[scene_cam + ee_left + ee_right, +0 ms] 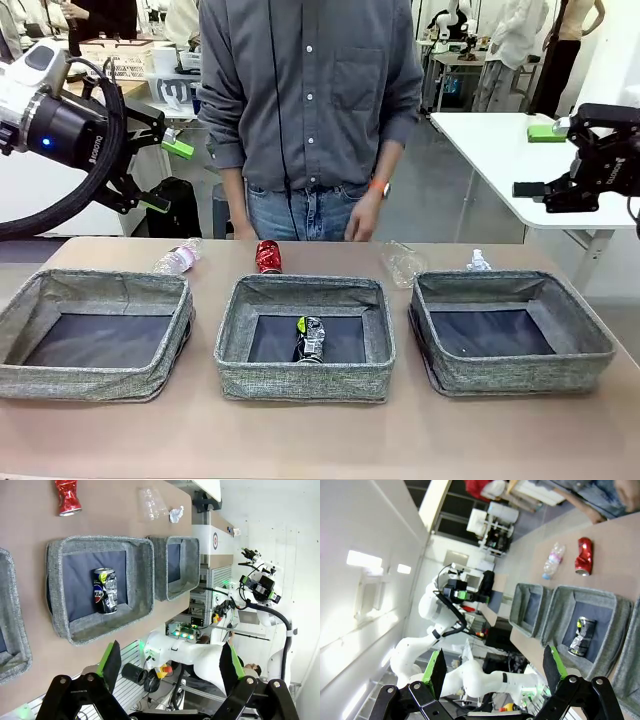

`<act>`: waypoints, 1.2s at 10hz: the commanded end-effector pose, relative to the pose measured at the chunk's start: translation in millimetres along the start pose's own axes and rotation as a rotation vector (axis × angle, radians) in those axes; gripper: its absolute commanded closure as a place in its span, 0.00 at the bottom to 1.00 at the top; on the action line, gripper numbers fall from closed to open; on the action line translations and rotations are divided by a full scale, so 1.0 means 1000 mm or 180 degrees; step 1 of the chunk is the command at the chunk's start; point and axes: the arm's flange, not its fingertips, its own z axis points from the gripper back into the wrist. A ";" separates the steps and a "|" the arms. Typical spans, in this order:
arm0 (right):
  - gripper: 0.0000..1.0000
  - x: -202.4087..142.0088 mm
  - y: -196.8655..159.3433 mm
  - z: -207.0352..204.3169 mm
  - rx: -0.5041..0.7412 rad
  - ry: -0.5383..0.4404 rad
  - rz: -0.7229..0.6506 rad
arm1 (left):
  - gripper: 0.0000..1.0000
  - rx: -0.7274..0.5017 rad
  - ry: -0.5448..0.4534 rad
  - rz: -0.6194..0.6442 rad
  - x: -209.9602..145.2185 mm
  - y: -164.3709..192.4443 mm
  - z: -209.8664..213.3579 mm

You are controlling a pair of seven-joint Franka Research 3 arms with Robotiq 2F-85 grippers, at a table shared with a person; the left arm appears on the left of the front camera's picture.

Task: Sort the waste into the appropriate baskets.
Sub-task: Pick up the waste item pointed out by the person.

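Lying crushed, dark can, middle basket

Rough grey woven-cloth baskets; glossy crumpled metal red can.

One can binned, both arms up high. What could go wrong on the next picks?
The red can, pink-labelled bottle and clear bottle lie close behind the baskets' far walls; reaching down may snag a rim. The person's hand hangs near the clear bottle, so contact is possible. The paper wad lies beside that bottle; one grasp might catch both.
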 end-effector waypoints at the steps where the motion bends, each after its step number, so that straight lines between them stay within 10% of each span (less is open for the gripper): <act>1: 0.00 0.003 0.004 -0.002 0.0062 -0.0034 -0.0036 | 0.00 0.0012 0.0033 -0.0015 0.001 0.000 0.002; 5: 0.00 0.000 0.000 0.000 0.0000 0.0000 0.0000 | 0.00 0.0012 0.0033 -0.0015 0.001 0.000 0.002; 6: 0.00 0.002 0.015 -0.017 -0.1349 0.0114 0.0881 | 0.00 0.0012 0.0033 -0.0015 0.001 0.000 0.002; 8: 0.00 -0.009 0.039 -0.067 -0.5293 0.0470 0.3429 | 0.00 0.0012 0.0033 -0.0015 0.001 0.000 0.002; 9: 0.00 -0.009 0.037 -0.085 -0.6121 0.0525 0.4238 | 0.00 0.0012 0.0033 -0.0015 0.001 0.000 0.002; 11: 0.00 -0.011 0.035 -0.090 -0.5974 0.0577 0.4118 | 0.00 0.0012 0.0033 -0.0015 0.001 0.000 0.002; 12: 0.00 -0.017 0.047 -0.091 -0.1952 0.0889 0.1619 | 0.00 0.0012 0.0033 -0.0015 0.001 0.000 0.002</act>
